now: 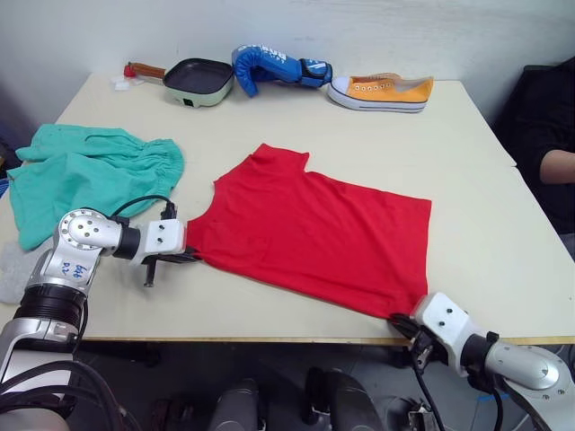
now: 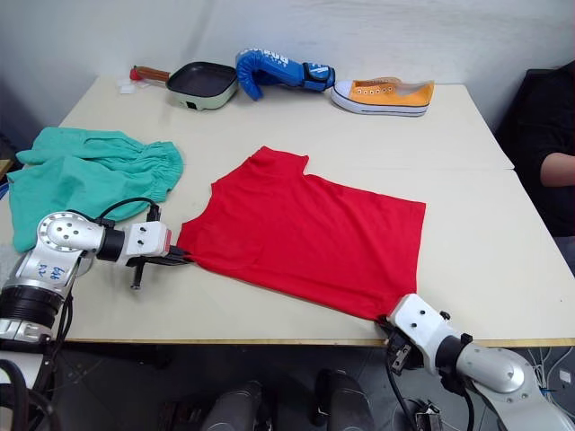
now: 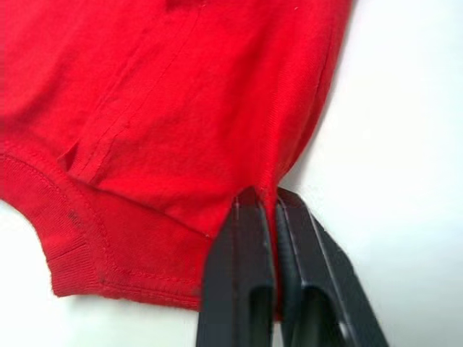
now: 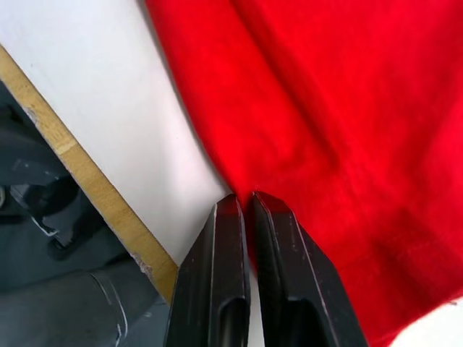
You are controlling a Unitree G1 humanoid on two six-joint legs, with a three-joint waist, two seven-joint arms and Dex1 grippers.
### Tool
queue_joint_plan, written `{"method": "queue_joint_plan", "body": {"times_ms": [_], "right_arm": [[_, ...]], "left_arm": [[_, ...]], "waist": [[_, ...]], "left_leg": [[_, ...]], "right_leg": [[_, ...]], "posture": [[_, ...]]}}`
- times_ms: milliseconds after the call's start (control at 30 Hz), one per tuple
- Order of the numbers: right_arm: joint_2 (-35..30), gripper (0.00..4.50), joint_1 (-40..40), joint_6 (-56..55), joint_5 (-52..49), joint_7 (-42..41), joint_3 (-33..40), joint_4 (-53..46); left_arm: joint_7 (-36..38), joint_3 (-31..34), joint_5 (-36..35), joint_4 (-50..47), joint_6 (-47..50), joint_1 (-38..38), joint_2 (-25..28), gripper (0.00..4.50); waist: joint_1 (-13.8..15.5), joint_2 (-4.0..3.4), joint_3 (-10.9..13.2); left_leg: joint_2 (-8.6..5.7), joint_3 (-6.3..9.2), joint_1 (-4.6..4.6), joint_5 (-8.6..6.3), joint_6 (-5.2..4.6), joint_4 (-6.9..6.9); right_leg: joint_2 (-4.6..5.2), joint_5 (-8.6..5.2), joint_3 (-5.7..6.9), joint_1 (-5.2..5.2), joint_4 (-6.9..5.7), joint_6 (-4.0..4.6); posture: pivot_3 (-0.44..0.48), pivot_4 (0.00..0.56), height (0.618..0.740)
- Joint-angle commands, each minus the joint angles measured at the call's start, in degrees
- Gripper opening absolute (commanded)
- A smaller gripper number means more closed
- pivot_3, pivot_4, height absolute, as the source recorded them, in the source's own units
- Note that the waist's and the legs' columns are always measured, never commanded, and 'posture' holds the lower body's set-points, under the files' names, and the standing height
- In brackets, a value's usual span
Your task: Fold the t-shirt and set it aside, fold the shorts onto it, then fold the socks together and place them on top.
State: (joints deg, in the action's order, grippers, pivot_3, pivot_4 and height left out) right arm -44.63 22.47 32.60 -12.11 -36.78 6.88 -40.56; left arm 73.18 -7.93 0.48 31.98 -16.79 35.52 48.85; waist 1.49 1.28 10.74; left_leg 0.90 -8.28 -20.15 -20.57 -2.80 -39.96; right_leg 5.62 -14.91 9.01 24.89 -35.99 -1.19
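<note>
Both grippers, left gripper [image 1: 190, 257] and right gripper [image 1: 402, 321], pinch near corners of the red t-shirt [image 1: 310, 226] spread mid-surface [image 1: 485, 180]; thin holds could slip if lifted unevenly, bunching the fold.

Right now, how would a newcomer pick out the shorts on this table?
Start at the pale table, where a red t-shirt lies in the middle. The shorts are the crumpled garment near its left edge, beyond the left gripper. They alone are teal-green, with a gathered waistband.
</note>
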Motion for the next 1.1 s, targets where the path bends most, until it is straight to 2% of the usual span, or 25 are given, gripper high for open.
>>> {"method": "queue_joint_plan", "body": {"times_ms": [33, 200, 400, 533, 733, 933, 1100], "right_arm": [[-2.21, 0.12, -0.38, 0.41, 2.77, 0.32, 0.94, -0.4], [-4.21, 0.12, -1.01, -2.86, 4.03, -1.74, 0.69, 0.77], [-9.83, 0.12, -0.39, -18.88, 8.28, -7.71, 3.81, 6.72], [-12.34, 0.12, 0.87, -27.91, 8.11, -12.93, 6.95, 11.7], [-13.91, 0.12, 4.98, -34.61, 8.31, -18.65, 9.48, 15.3], [-12.64, 0.12, 4.92, -36.1, 8.01, -19.33, 9.82, 15.94], [-11.63, 0.12, 5.08, -36.74, 7.49, -19.18, 10.83, 15.98]], "left_arm": [[-0.44, -0.44, 0.86, 0.51, 1.02, 0.57, -0.3, 0.03], [2.49, 0.02, -1.46, -1.64, 4.16, -0.16, -0.01, 0.03], [10.72, 1.5, -8.03, -14.05, 15.67, -8.81, 5.54, 0.03], [9.17, 4.63, -10.7, -23.39, 20.72, -16.81, 8.5, 0.03], [5.52, 9.74, -13.22, -35.04, 26.35, -28.26, 11.06, 0.03], [2.94, 11.51, -14.4, -39.41, 29.32, -32.15, 11.03, 0.03], [2.49, 11.85, -13.76, -38.65, 28.29, -32.84, 11.38, 0.03]], "waist": [[0.04, 0.0, 0.0], [0.05, -0.01, 0.0], [-0.47, -0.05, 0.02], [-0.86, -0.11, 0.06], [-0.57, -0.13, 0.08], [-0.13, -0.18, 0.1], [-0.09, -0.2, 0.11]], "left_leg": [[0.0, 0.0, 0.0, 0.0, -0.01, 0.0], [0.0, 0.0, -0.02, -0.01, -0.01, 0.01], [0.0, -0.03, -0.11, -0.07, 0.03, 0.03], [0.01, -0.05, -0.09, -0.08, 0.07, 0.14], [0.01, 0.0, -0.03, -0.1, 0.09, 0.22], [0.02, 0.0, -0.02, -0.14, 0.14, 0.25], [0.01, 0.0, -0.03, -0.15, 0.15, 0.29]], "right_leg": [[0.0, 0.0, 0.0, 0.0, 0.0, 0.0], [0.01, 0.0, 0.01, 0.02, 0.01, 0.0], [-0.05, -0.1, 0.02, 0.15, 0.02, -0.06], [-0.07, -0.21, 0.01, 0.19, 0.02, -0.11], [-0.06, -0.26, 0.0, 0.14, 0.05, -0.13], [-0.04, -0.27, -0.02, 0.15, 0.04, -0.1], [-0.04, -0.29, -0.02, 0.18, 0.05, -0.07]], "posture": [[0.0, 0.15, 0.74], [0.0, 0.15, 0.74], [0.0, 0.15, 0.74], [0.0, 0.15, 0.74], [0.0, 0.15, 0.74], [0.0, 0.15, 0.74], [0.0, 0.15, 0.74]]}}
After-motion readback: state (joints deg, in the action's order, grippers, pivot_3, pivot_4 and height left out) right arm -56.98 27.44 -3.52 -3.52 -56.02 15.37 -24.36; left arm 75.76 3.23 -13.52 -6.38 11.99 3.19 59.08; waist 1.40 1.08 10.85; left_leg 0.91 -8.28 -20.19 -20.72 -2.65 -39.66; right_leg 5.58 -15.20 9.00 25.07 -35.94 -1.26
